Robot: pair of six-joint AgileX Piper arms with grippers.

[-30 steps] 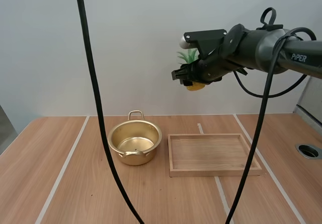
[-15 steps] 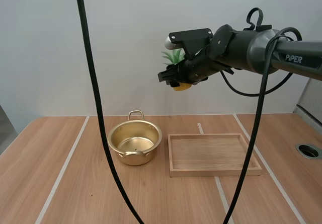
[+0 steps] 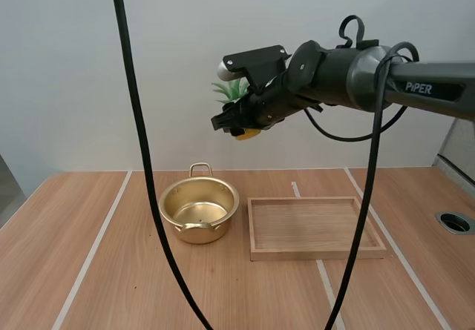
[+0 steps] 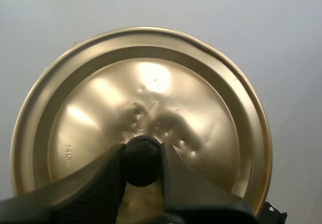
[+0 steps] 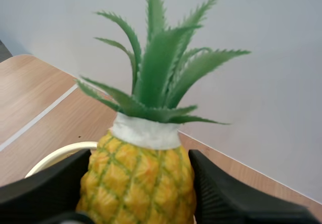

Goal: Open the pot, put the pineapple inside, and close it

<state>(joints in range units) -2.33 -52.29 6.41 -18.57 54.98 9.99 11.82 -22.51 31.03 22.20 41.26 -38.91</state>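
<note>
My right gripper [image 3: 239, 124] hangs high over the table, shut on a yellow pineapple [image 3: 247, 133] with a green leafy crown [image 3: 232, 90]. In the right wrist view the black fingers [image 5: 45, 189] clamp both sides of the pineapple [image 5: 138, 181], with the pot's rim [image 5: 55, 156] just behind it. The golden pot [image 3: 199, 210] stands open on the table, below and left of the held fruit. In the left wrist view my left gripper [image 4: 142, 166] pinches the black knob [image 4: 141, 154] of the golden lid [image 4: 141, 113], held up against the wall.
A shallow wooden tray [image 3: 315, 227] lies on the table just right of the pot. A round hole [image 3: 454, 222] sits in the tabletop at the far right edge.
My right arm has carried the pineapple leftward, from above the tray toward a spot above the pot. The pot and tray have not moved.
</note>
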